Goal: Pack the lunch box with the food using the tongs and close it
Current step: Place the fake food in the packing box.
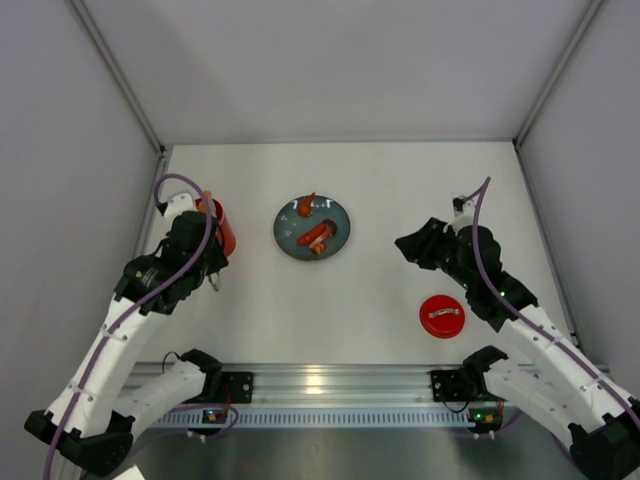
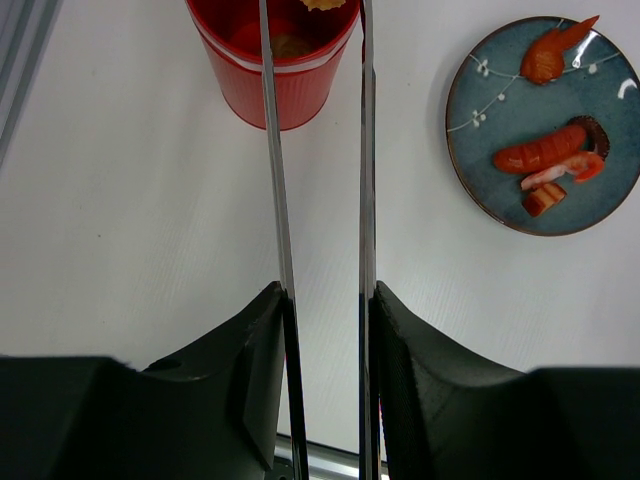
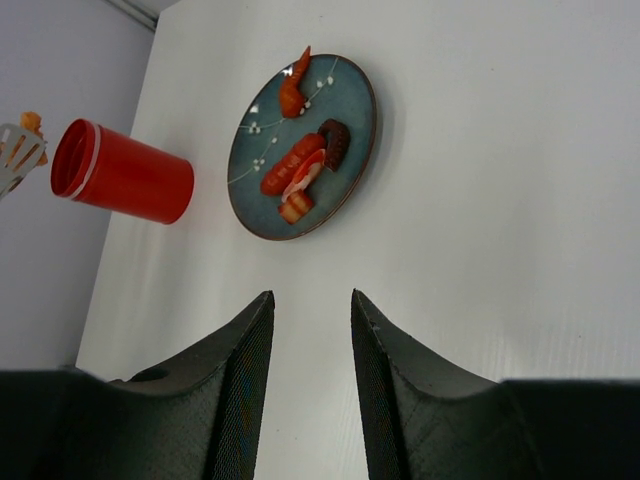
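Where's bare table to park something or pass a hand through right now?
Free: the wide patch bordered by the plate, the lid and the near rail, and the far strip beyond the plate. Crowded: the left side, where the left claw holds the tongs over the lunch box.

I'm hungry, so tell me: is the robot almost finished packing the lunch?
Not yet. Done: one piece seems to lie inside the lunch box. In hand: the left gripper holds the tongs, with an orange bit at their tips above the box. Left: several pieces, like the sausage, sit on the plate, and the lid lies apart from the box. The right gripper is open and empty.
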Robot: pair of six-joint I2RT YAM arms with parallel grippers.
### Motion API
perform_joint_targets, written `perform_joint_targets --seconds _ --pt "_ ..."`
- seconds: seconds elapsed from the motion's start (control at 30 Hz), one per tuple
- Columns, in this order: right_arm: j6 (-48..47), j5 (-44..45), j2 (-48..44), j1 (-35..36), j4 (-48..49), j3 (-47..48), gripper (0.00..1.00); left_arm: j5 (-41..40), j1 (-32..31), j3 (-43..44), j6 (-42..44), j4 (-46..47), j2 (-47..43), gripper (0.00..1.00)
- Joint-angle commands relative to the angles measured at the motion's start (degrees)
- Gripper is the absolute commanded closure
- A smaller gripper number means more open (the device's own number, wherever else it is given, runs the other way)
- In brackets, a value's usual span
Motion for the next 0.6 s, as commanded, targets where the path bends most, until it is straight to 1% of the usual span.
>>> perform_joint_targets --seconds 0.0,0.3,0.57 --pt "0.2 -0.8 0.0 0.8 3.4 -0.2 0.64 -1.9 0.3 -0.2 -0.4 1.6 -1.0 0.67" --pt "0.2 -0.9 0.4 0.8 3.5 -0.4 0.64 -2.3 0.3 0.0 -0.2 1.8 -0.9 0.59" --pt "0.3 -1.1 0.5 0.8 3.4 -0.3 0.64 -2.2 0.3 0.7 0.3 1.8 -0.9 0.54"
